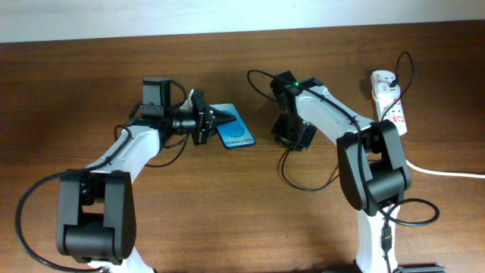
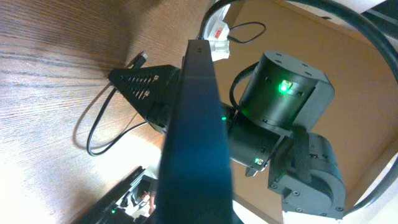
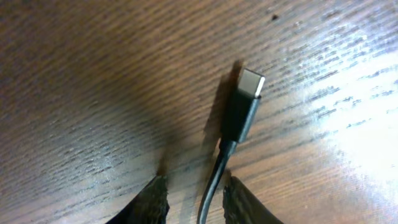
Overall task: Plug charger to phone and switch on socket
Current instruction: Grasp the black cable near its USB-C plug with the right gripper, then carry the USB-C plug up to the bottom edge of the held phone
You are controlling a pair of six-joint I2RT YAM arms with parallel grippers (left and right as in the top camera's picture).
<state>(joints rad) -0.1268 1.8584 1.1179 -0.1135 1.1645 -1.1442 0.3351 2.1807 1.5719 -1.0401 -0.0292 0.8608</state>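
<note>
Black and thin, the charger [image 3: 216,169] lies on the table [image 1: 76,76] and is not yet in the phone. Its plug [image 3: 244,106] rests flat on the wood. In the right wrist view the metal tip points away from the fingers, so its long axis runs almost straight out from the right gripper [image 3: 194,186]. The two fingers of this gripper stand a little apart, one on each side of the cable just behind the plug. One seems to touch the cable and the other shows a gap, so I judge that you have no firm pinch on it.

Left of the plug, near the middle of the table, you find the phone [image 1: 236,136]. The left gripper [image 1: 220,117] is closed on its left long side. Its long axis runs from far left to near right, the free end points mostly toward the near edge of the table, and the blue screen faces up. It is lifted off the wood.

At the far right, well apart from both grippers, is the socket [image 1: 389,95], its long axis running far to near. Its switches are too small to read.

The task is at an early step, I think. The phone is held; you must grip the plug, line it up with the phone's free end, push it in, then press the switch.
</note>
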